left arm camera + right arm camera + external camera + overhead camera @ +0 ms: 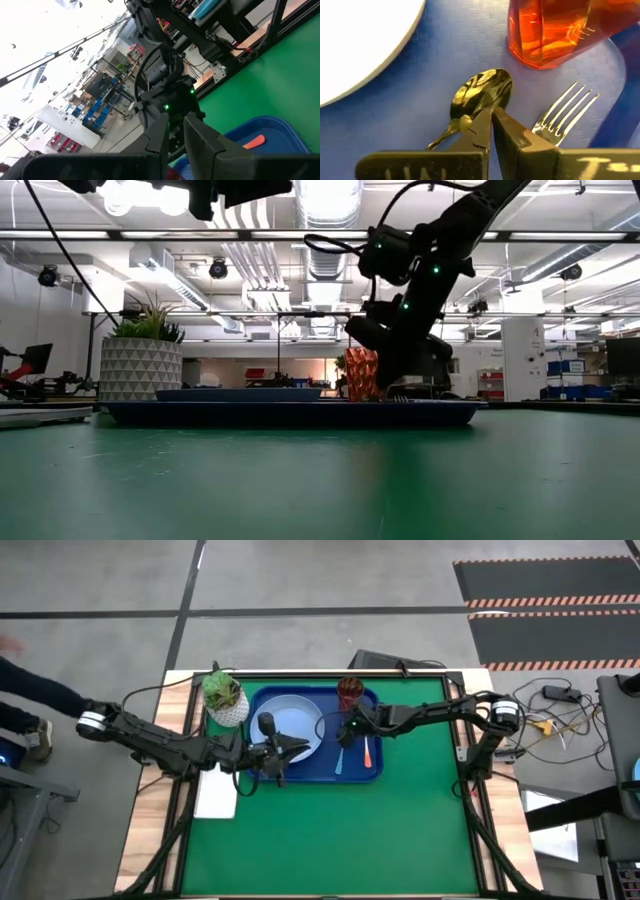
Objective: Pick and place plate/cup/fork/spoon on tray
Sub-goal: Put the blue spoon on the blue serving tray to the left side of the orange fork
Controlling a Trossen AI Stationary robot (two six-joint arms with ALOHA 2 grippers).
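Resting on green mat [400, 830]: tray [372, 772] | right gripper [492, 131] jaws together | left gripper [176, 142] together

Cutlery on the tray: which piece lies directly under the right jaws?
The spoon, its silver bowl just ahead of the right gripper; the fork lies beside it, nearer the cup.

Your right arm reaches in from the right side of the bench, its dark two-finger right hand [491, 116] angled down with fingers pressed together. Your left arm stretches in high from the left, its dark left hand [283, 753] with fingers nearly closed.
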